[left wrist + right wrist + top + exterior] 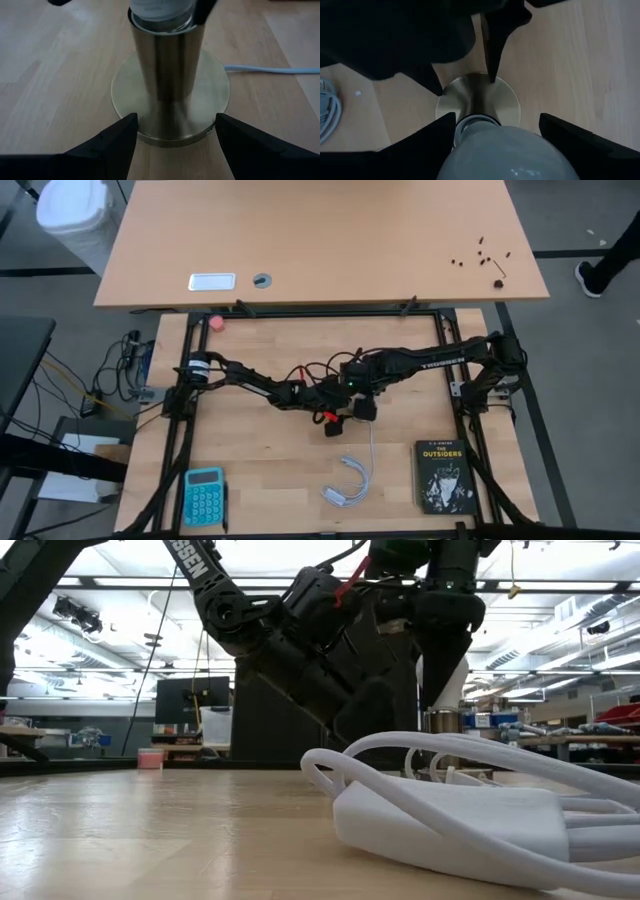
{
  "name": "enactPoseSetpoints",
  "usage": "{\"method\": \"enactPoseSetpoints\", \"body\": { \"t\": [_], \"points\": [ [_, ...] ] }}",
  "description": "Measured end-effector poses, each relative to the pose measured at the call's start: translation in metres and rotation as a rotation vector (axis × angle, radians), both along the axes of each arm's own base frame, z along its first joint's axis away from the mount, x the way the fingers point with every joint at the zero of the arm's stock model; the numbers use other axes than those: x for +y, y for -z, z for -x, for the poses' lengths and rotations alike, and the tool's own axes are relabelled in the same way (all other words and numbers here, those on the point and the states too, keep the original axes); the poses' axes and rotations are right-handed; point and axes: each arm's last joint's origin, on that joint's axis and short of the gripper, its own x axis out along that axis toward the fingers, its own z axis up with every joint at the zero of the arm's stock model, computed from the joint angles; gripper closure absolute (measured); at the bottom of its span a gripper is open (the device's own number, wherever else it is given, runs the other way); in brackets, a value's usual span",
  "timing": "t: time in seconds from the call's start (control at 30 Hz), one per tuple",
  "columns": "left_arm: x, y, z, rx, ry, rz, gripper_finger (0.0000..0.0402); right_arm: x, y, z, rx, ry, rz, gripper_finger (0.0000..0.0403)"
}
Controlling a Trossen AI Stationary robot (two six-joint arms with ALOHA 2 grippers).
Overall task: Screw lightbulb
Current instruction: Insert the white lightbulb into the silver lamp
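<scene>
My right tool [497, 131] sits straight over the lightbulb [502, 152], its fingers standing wide either side of the frosted globe with a gap showing on both sides — I read that as let go between turns, not a grip. The bulb stands upright with its base down in the neck of the brushed-metal socket stand [167, 75], near the middle of the counter [260, 470].

My left tool [173, 132] is low at the stand's foot, fingers wide and flanking the round base plate [125, 92], apparently without touching it — so I judge nothing is bracing the stand.

If I close on the globe and twist now, the whole stand could spin or walk across the wood instead of the thread taking. An off-centre re-grip could tilt the bulb and cross-thread it, and a hard pinch risks the glass. The white cord [270, 70] could also snag the base
</scene>
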Motion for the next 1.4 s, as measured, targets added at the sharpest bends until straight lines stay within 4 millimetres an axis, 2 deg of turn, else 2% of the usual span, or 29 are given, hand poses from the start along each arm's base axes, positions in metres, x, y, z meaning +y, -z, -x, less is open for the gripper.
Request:
{"method": "enactPoseSetpoints", "body": {
  "t": [0.3, 0.53, 0.87, 1.1, 1.27, 1.4],
  "points": [
    [0.0, 0.0, 0.0, 0.0, -0.002, 0.003, 0.0121, 0.0, -0.005, -0.001, -0.049, -0.012, 0.006, 0.005],
    [0.001, -0.001, 0.0, 0.0, -0.005, -0.023, 0.0121, 0.001, -0.01, 0.0, -0.073, 0.005, 0.004, 0.0049],
    [0.001, -0.001, 0.0, -0.001, -0.021, -0.032, 0.0121, 0.013, -0.012, 0.001, -0.086, 0.013, 0.053, 0.0049],
    [0.004, -0.008, 0.002, 0.002, -0.029, -0.039, 0.0121, 0.013, -0.018, 0.001, -0.124, 0.043, 0.067, 0.0049],
    [0.003, -0.012, 0.003, 0.008, 0.005, -0.018, 0.0122, 0.012, -0.031, 0.007, -0.178, 0.065, 0.086, 0.0049],
    [0.003, -0.012, 0.003, 0.008, 0.012, -0.013, 0.0122, 0.013, -0.05, 0.019, -0.243, 0.098, 0.113, 0.0049]
  ]
}}
